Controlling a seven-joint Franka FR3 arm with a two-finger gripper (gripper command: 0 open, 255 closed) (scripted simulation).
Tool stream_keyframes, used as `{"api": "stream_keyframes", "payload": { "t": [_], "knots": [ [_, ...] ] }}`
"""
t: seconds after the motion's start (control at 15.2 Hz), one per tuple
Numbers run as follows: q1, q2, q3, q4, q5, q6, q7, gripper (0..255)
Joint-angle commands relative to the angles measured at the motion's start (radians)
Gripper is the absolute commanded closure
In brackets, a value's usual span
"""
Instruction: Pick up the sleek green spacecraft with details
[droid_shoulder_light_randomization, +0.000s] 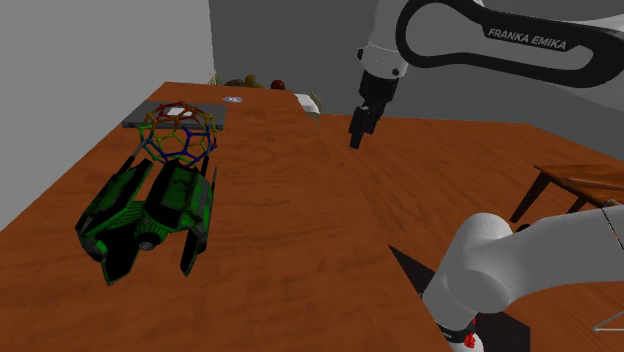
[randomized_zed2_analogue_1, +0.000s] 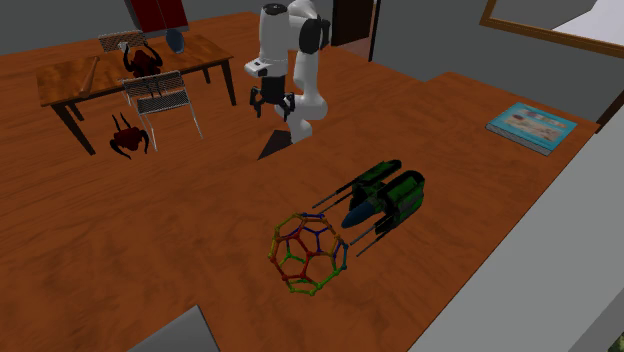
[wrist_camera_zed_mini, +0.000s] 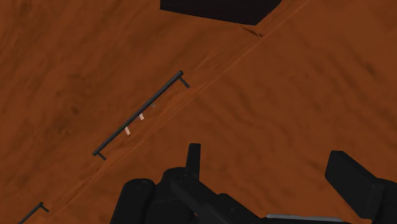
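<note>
The green spacecraft (droid_shoulder_light_randomization: 150, 205) lies on the brown wooden top at the shoulder view's left, dark green with black fins and fine line details. In the second exterior view the spacecraft (randomized_zed2_analogue_1: 385, 195) lies near the right, its thin prongs pointing at the wire ball. My gripper (droid_shoulder_light_randomization: 357, 130) hangs over the wood far from it, toward the shoulder view's upper middle, with nothing in it. The gripper (randomized_zed2_analogue_1: 270, 105) stands open close to the arm's base. In the wrist view the black fingers (wrist_camera_zed_mini: 356, 184) stand apart over bare wood.
A many-coloured wire-frame ball (droid_shoulder_light_randomization: 180, 132) stands just behind the spacecraft, nearly touching it; the ball (randomized_zed2_analogue_1: 308, 255) sits in front of it in the second exterior view. A book (randomized_zed2_analogue_1: 532, 125) lies at the right. A table with chairs (randomized_zed2_analogue_1: 130, 65) stands far off. A dark bar handle (wrist_camera_zed_mini: 140, 114) lies under the gripper.
</note>
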Motion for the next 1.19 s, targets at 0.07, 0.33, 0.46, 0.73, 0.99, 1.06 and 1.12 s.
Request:
{"api": "stream_keyframes", "payload": {
  "t": [0.07, 0.33, 0.46, 0.73, 0.99, 1.06, 1.12],
  "knots": [
    [0.000, 0.016, 0.023, 0.007, 0.018, 0.003, 0.044, 0],
    [-0.005, 0.093, 0.112, 0.052, 0.082, 0.020, 0.218, 0],
    [-0.010, 0.141, 0.154, 0.084, 0.109, 0.030, 0.303, 0],
    [-0.022, 0.251, 0.235, 0.169, 0.149, 0.050, 0.474, 0],
    [-0.035, 0.380, 0.310, 0.278, 0.165, 0.067, 0.645, 0],
    [-0.038, 0.416, 0.327, 0.310, 0.165, 0.070, 0.688, 0],
    [-0.041, 0.452, 0.344, 0.343, 0.163, 0.072, 0.731, 0]
  ]
}}
